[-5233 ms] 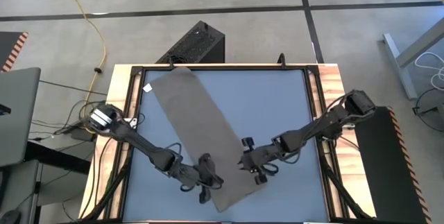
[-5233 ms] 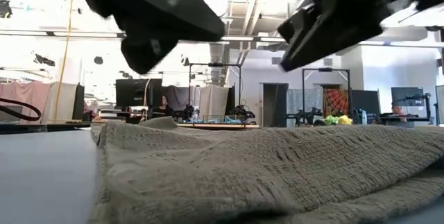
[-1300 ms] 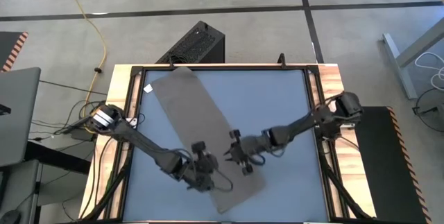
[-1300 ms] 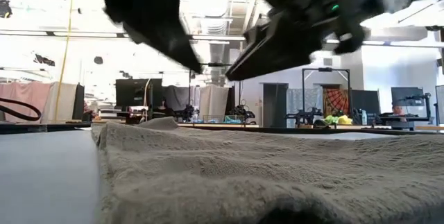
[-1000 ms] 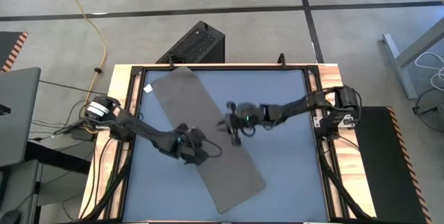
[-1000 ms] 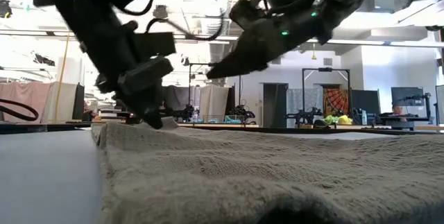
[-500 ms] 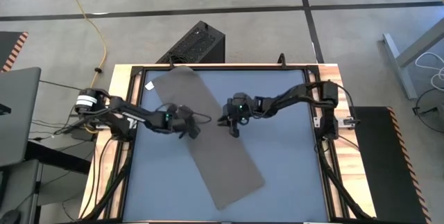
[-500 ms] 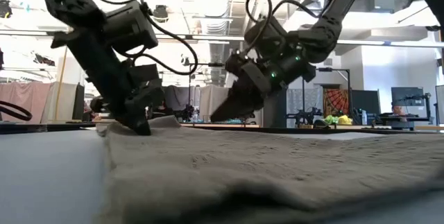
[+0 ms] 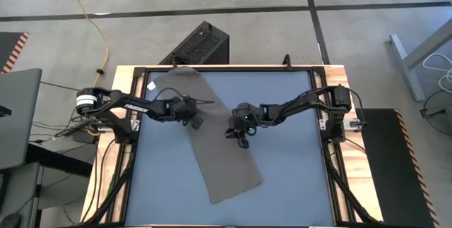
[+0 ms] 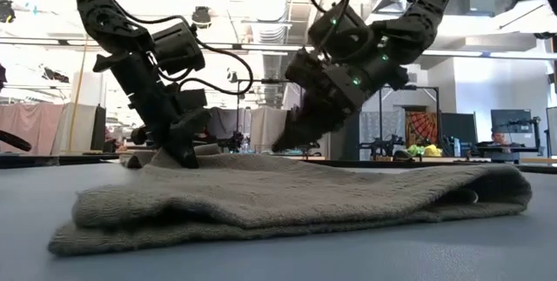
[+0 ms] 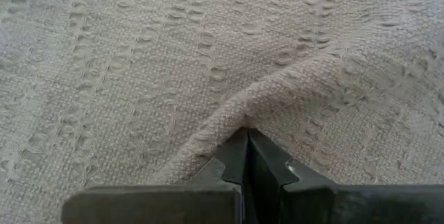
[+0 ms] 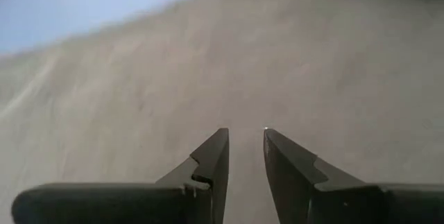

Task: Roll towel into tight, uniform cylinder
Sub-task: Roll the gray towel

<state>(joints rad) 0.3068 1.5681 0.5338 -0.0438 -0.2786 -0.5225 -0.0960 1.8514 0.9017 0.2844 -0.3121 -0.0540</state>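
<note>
High view, towel: we see the towel [image 9: 205, 130] lying as a long folded strip across the blue table [image 9: 289, 171], running slantwise from the far left corner toward the near middle. A small white tag [image 9: 150, 85] sits at its far left end.
High view, left gripper: we see the left gripper [image 9: 194, 118] on the left long edge of the towel, in the far half.
High view, right gripper: we see the right gripper [image 9: 238, 133] at the opposite long edge, about the middle of the strip.
Low view, towel: we see the towel [image 10: 287, 196] flat on the table, with a doubled layer along its near edge.
Low view, grippers: we see the left gripper [image 10: 184, 154] pointing down with its tip on the cloth, and the right gripper [image 10: 285, 142] pointing down just above the cloth.
Left wrist view: we see the two fingers [image 11: 232, 158] pressed together, and a small ridge of the towel [image 11: 139, 64] rises right at their tips, so we judge a pinch of cloth is caught there.
Right wrist view: we see the fingers [image 12: 211, 156] parted by a narrow gap, with nothing between them, over the towel [image 12: 312, 71].
</note>
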